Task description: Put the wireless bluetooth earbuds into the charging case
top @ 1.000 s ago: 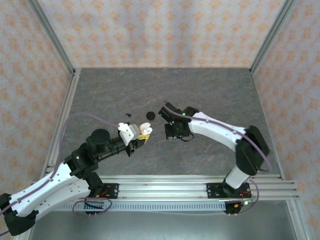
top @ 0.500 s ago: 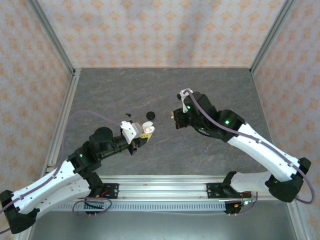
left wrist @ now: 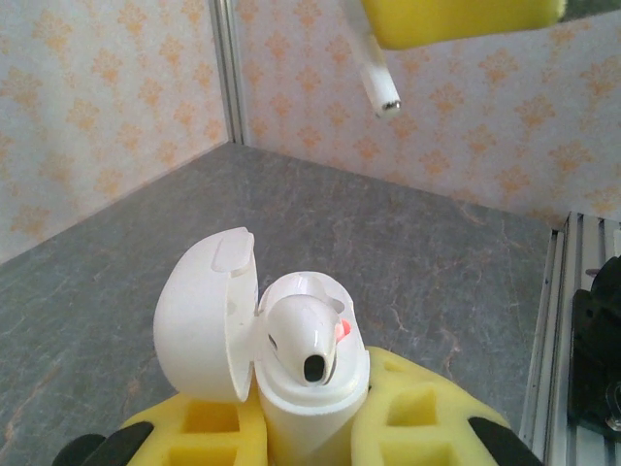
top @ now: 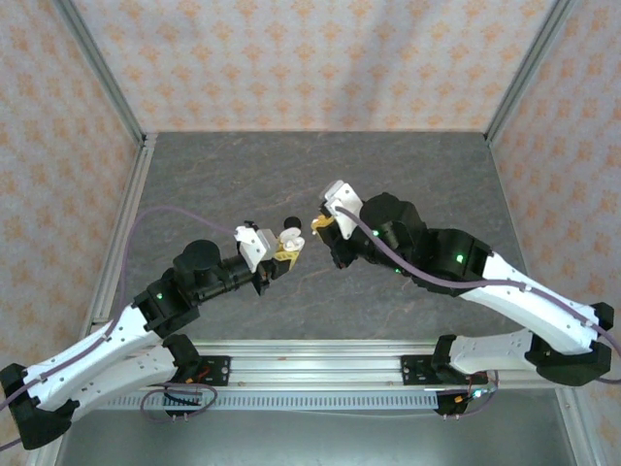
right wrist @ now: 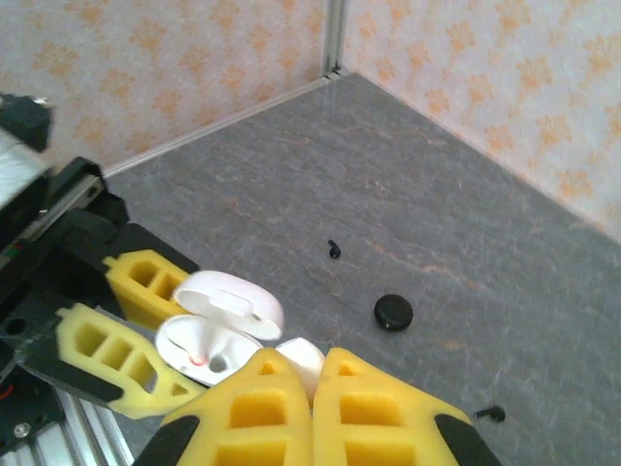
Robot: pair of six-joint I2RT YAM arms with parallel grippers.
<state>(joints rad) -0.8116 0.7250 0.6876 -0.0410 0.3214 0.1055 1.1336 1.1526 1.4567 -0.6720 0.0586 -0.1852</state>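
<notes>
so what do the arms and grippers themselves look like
Both the left arm and right arm have white shells, black joints with small green lights, and a lilac cable running along them. The left gripper and right gripper carry yellow fingers with square cut-outs.

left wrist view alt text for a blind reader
An open white plastic charging case, one white earbud seated inside, is clamped upright in the yellow-fingered left gripper. Above it, the yellow-fingered right gripper holds a second white earbud, stem pointing down.
</notes>
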